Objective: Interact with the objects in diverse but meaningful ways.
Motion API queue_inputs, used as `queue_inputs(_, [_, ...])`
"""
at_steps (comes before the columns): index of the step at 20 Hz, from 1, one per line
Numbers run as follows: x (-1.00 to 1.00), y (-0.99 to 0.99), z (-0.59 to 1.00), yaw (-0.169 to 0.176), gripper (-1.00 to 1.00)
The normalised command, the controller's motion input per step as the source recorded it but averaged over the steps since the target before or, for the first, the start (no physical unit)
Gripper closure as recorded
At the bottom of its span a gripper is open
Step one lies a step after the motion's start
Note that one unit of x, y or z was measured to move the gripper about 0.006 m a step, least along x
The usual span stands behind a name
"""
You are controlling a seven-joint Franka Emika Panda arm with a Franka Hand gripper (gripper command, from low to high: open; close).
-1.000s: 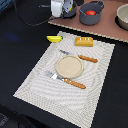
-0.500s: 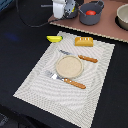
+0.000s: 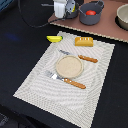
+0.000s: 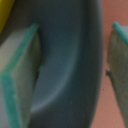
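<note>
While my wrist camera looks down at close range, my gripper (image 4: 75, 70) stands with its jaws apart, straddling the curved rim of a grey bowl (image 4: 70, 60). My fingers (image 4: 20, 85) are flat pads of grey-green felt-like material edged in teal; the bowl wall passes between them, and I cannot tell whether either pad touches it. The wall reads as smooth, matte plastic. A sliver of yellow (image 4: 7, 15) shows inside it, possibly the cheese wedge, too blurred to confirm.

In the exterior view, my white gripper (image 3: 63, 8) sits at the far edge over that same bowl. Just beside it, toward the exterior view's right, a second dark grey pot (image 3: 91, 13) holds the glossy red tomato (image 3: 90, 12). A pale rounded bowl (image 3: 122, 16) is cut off at the frame's right edge. These vessels rest on a pinkish-brown board (image 3: 107, 30).

Nearer the camera lies a rectangular placemat (image 3: 35, 85), cream with a fine woven stripe. On its far corner, overlapping the edge, rests the curved yellow banana (image 3: 54, 38). The blocky golden-brown bread loaf (image 3: 83, 41) lies near it, toward the exterior view's right. At the mat's centre sits a round tan plate (image 3: 69, 66), flat and matte. A knife (image 3: 82, 57) with an orange handle lies just beyond it; a fork (image 3: 66, 80) with the same handle lies just before it.

The tabletop (image 3: 20, 50) is dark, nearly black. No legible writing appears anywhere.
</note>
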Motion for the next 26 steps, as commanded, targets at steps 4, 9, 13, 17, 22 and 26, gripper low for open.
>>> queue_inputs(4, [0.00, 0.14, 1.00, 0.045, -1.00])
queue_inputs(9, [0.03, 0.07, 0.89, 0.039, -1.00])
queue_inputs(13, [0.08, 0.02, 0.56, 0.040, -1.00])
queue_inputs(17, [0.11, 0.00, 0.43, 0.031, -1.00])
queue_inputs(22, [0.23, -0.29, 0.25, 0.001, -1.00])
queue_inputs(26, [0.41, -0.68, 0.36, -0.021, -1.00])
